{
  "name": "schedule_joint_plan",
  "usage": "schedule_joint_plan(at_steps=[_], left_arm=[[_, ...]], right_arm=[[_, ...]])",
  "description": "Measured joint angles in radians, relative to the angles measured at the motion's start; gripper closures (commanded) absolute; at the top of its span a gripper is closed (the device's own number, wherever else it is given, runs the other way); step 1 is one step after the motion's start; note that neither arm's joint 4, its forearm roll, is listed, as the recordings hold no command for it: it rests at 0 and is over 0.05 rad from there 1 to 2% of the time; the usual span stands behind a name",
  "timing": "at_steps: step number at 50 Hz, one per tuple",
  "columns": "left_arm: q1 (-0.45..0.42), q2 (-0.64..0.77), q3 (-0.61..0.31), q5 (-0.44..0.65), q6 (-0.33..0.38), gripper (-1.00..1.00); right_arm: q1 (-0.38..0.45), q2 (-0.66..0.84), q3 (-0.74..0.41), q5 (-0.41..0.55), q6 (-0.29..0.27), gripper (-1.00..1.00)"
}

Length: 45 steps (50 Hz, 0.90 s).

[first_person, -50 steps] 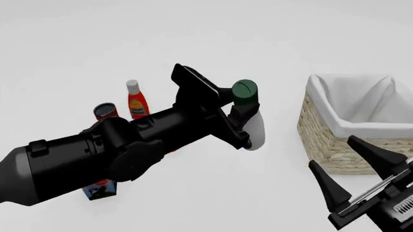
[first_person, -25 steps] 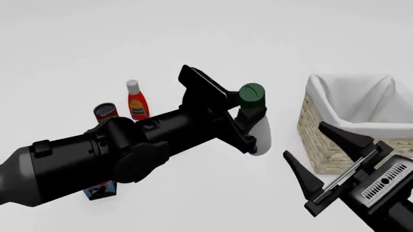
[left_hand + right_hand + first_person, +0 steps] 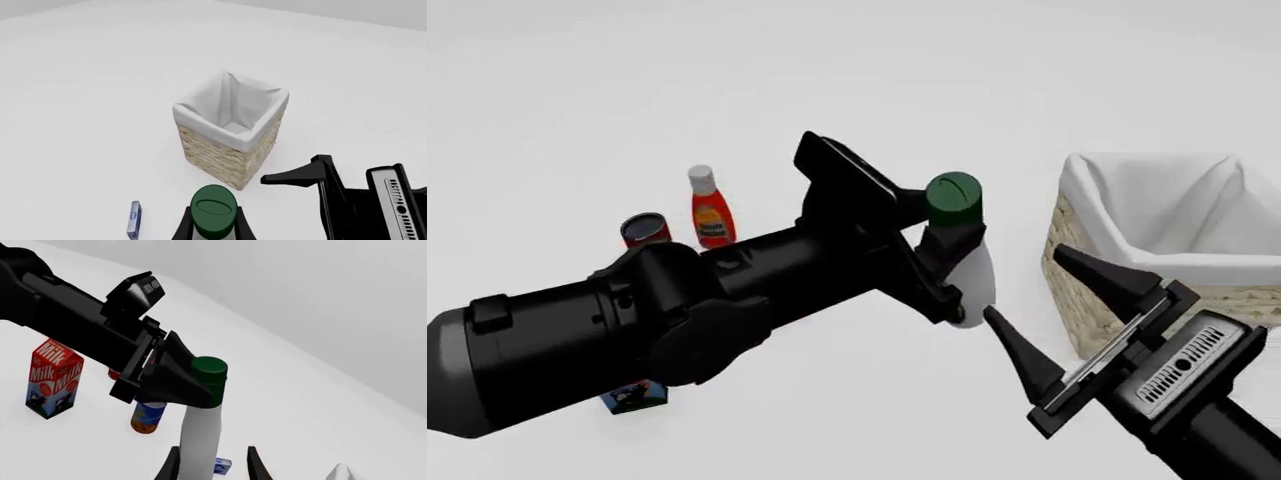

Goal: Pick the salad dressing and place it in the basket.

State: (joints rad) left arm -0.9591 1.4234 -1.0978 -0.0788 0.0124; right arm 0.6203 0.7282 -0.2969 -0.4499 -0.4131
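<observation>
Taking the salad dressing [image 3: 968, 262] as the landmark: farthest to its left, near the front edge of the table, a milk carton [image 3: 52, 378] stands upright, mostly hidden behind the left arm [image 3: 627, 325] in the front view. Also left of the dressing, and farther back, stand a small dark can [image 3: 646, 230] and, just beside that, a red bottle with a white cap [image 3: 710, 210]. A can with a blue and orange label [image 3: 147, 416] shows in the right wrist view, on the table beyond the dressing and apart from it.

The left arm reaches in from the left, and the left gripper [image 3: 950, 238] pinches the dressing's narrow neck just under the dark green cap [image 3: 954, 198], its fingers [image 3: 175, 380] pressed against the neck on both sides. The white bottle hangs upright from that grip; whether its base touches the table cannot be told.

To the right of the dressing and nearer the camera, the right gripper [image 3: 1054, 310] points toward the bottle with its fingers spread wide; in the right wrist view they stand on either side of the lower body, and whether they touch it cannot be told.

Farthest right, well apart from the bottle, sits the basket [image 3: 1094, 290], its white cloth lining [image 3: 233, 107] folded over the rim. A small blue box [image 3: 134, 219] lies on the table beyond the dressing in the left wrist view.
</observation>
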Motion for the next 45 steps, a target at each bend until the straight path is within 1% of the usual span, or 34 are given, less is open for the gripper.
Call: schedule_joint_plan(at_steps=[15, 45], left_arm=[[-0.018, -0.011, 0.006, 0.006, -0.017, 1.00], [-0.057, -0.025, 0.021, 0.012, -0.041, 1.00]], right_arm=[[0.017, 0.063, 0.005, -0.077, -0.002, -1.00], [0.046, 0.163, 0.006, -0.185, -0.006, -1.00]])
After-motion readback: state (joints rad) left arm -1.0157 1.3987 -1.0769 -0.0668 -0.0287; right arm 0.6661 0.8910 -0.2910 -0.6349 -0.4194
